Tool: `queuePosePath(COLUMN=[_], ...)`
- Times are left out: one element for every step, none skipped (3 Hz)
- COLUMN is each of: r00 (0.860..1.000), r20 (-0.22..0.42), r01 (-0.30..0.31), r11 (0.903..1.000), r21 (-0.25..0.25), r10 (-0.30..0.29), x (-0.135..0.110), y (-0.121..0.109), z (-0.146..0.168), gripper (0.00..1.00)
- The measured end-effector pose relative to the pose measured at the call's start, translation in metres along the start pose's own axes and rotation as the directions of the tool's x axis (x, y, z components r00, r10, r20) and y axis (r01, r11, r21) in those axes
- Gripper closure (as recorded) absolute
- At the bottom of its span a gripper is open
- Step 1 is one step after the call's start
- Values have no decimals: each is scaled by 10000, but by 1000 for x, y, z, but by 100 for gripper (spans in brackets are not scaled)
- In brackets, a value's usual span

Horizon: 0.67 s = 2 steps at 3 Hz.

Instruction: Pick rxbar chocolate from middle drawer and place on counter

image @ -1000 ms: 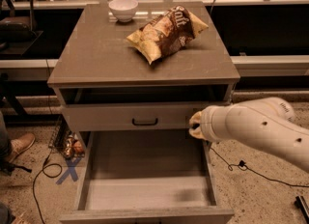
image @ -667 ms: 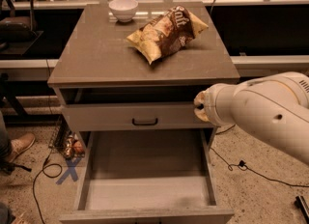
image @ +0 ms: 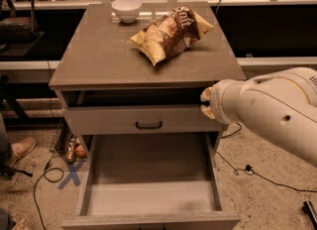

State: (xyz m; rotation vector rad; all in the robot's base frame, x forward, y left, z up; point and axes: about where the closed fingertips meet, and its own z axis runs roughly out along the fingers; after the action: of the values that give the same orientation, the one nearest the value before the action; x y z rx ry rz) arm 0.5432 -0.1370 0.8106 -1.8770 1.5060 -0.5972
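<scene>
Counter (image: 99, 50) bearing white bowl (image: 127, 9) and chip bag (image: 171, 33); middle drawer (image: 85, 194) pulled out, pale floor showing; gripper (image: 207, 103) beside cabinet (image: 99, 121), grip state indiscernible.

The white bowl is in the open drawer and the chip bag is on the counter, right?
No. The camera view shows the white bowl at the back of the counter, not in the open drawer. The chip bag is on the counter, as you said. The pincer is at the right, just below the counter's edge.
</scene>
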Motion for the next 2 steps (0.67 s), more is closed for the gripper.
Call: queuePosePath(r00=[9944, 9667], r20=[-756, -1487], r01=[798, 2309], r11=[9938, 9606], r21=[776, 1546], r10=[-739, -2084], x=[9, 18], y=[-51, -125], z=[-20, -20], gripper=[100, 100])
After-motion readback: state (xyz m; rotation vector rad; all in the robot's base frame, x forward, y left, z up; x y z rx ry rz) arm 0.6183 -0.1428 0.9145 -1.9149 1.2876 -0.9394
